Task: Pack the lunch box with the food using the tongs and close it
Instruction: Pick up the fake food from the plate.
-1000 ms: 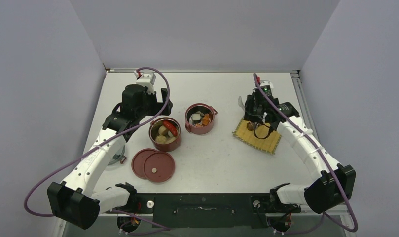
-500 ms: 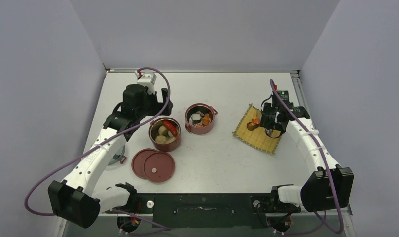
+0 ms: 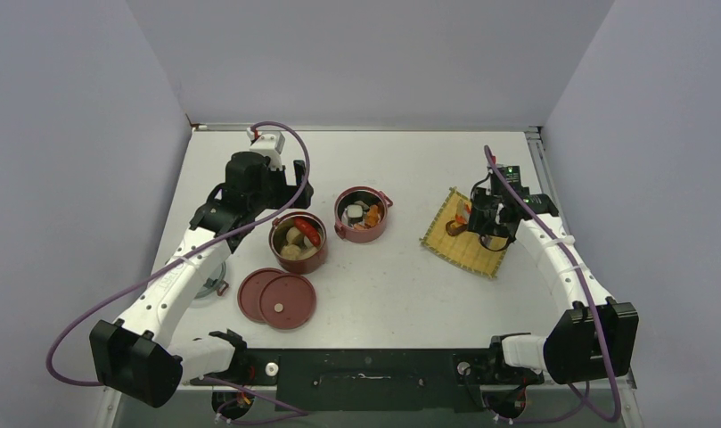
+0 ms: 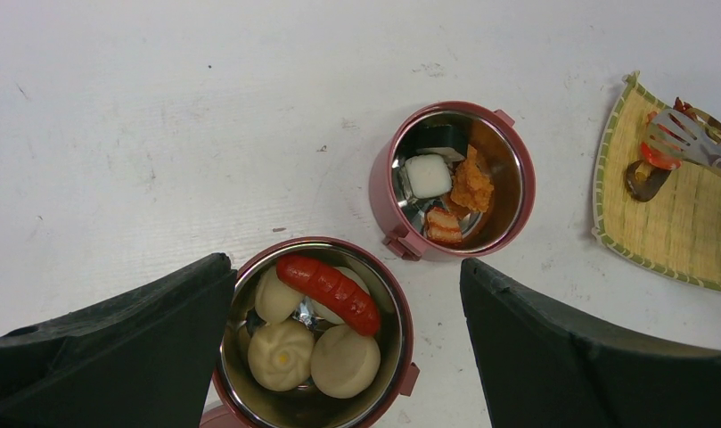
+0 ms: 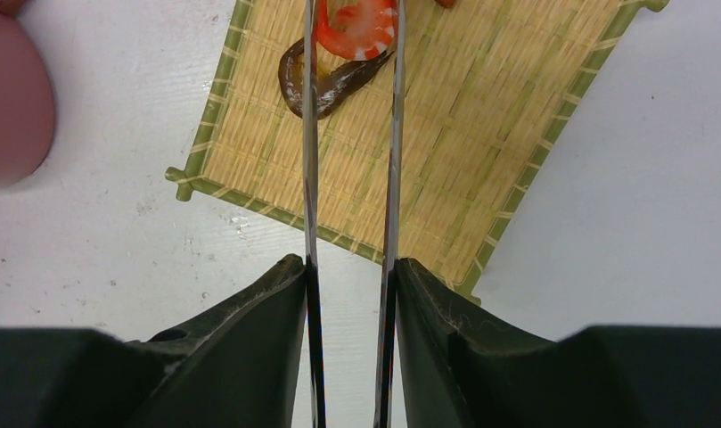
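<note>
The lunch box stands as two open dark-red bowls. The nearer bowl (image 3: 298, 261) (image 4: 403, 314) holds pale round buns (image 4: 283, 355) and a red sausage (image 4: 330, 290). The farther bowl (image 3: 363, 235) (image 4: 527, 178) holds a white block and orange bits. My left gripper (image 3: 290, 192) (image 4: 346, 276) hangs open above the nearer bowl, a finger on each side. My right gripper (image 3: 483, 223) (image 5: 350, 267) is shut on the silver tongs (image 5: 309, 134) (image 4: 686, 138). A red-and-white food piece (image 5: 356, 27) sits between their tips over the yellow mat (image 5: 446, 134). A dark curled piece (image 5: 325, 85) lies beside it.
Two flat dark-red lids (image 3: 278, 298) lie overlapping on the table in front of the nearer bowl. The woven mat (image 3: 463, 250) sits at the right, close to the right arm. White walls close the table off at the back and sides.
My right wrist has swung to the right and toward the front of the table with the tongs, and the tongs' arms have drawn slightly closer together. The left arm has barely moved.
</note>
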### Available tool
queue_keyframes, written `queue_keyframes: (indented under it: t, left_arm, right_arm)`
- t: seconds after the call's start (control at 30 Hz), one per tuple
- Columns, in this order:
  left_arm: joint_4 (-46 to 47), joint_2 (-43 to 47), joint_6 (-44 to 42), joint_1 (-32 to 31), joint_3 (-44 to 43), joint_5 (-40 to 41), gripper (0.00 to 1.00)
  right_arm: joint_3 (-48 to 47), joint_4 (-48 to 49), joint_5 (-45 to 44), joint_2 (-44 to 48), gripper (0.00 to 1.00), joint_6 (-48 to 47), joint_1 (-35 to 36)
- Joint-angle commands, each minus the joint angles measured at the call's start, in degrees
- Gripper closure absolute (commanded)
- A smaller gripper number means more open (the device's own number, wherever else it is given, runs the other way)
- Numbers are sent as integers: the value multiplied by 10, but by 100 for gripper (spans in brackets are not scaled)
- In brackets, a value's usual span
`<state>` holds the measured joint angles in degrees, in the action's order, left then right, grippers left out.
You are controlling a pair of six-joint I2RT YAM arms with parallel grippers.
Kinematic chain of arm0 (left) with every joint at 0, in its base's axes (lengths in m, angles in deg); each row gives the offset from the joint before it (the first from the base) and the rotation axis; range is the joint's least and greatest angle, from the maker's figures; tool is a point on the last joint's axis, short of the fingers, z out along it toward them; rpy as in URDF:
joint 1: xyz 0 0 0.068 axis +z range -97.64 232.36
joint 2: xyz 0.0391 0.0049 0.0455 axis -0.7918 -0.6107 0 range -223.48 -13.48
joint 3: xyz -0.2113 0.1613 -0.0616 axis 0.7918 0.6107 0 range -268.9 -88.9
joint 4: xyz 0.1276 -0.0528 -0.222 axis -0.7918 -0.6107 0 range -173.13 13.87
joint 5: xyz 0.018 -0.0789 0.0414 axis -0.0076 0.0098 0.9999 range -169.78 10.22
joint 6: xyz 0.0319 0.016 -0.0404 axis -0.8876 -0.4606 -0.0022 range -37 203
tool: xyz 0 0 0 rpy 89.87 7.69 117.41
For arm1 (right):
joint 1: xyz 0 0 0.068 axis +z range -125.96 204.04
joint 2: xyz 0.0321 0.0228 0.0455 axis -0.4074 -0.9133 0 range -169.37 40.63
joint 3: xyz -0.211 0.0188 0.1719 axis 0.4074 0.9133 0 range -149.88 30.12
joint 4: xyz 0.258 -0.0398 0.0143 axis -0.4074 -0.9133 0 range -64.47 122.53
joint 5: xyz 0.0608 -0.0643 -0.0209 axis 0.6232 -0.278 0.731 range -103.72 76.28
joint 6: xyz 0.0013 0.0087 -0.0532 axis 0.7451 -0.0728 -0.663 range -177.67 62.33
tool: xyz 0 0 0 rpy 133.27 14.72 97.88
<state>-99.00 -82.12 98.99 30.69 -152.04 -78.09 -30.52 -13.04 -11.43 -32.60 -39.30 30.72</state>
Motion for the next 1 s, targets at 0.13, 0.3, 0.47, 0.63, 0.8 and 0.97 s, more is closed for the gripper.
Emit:
queue_keyframes:
  t: [0.13, 0.3, 0.47, 0.63, 0.8, 0.97]
  left_arm:
    - [27, 1, -2, -2, -4, -5, 3]
    - [29, -1, 2, -2, -4, -15, 3]
    - [29, -2, 4, -2, -5, -17, 3]
    - [29, -1, 4, -2, -4, -17, 3]
    - [28, 0, 4, -2, -5, -17, 3]
    - [28, 3, 4, -2, -5, -17, 3]
  right_arm:
    - [-1, 9, 0, 17, 61, -22, -3]
    - [3, 12, -29, 15, 62, -19, -3]
    - [-1, 13, -42, 3, 67, -17, -3]
    - [-3, 12, -35, 1, 72, -18, -3]
    - [-4, 12, -28, 4, 81, -19, -3]
    - [-14, 8, -8, 11, 89, -17, -3]
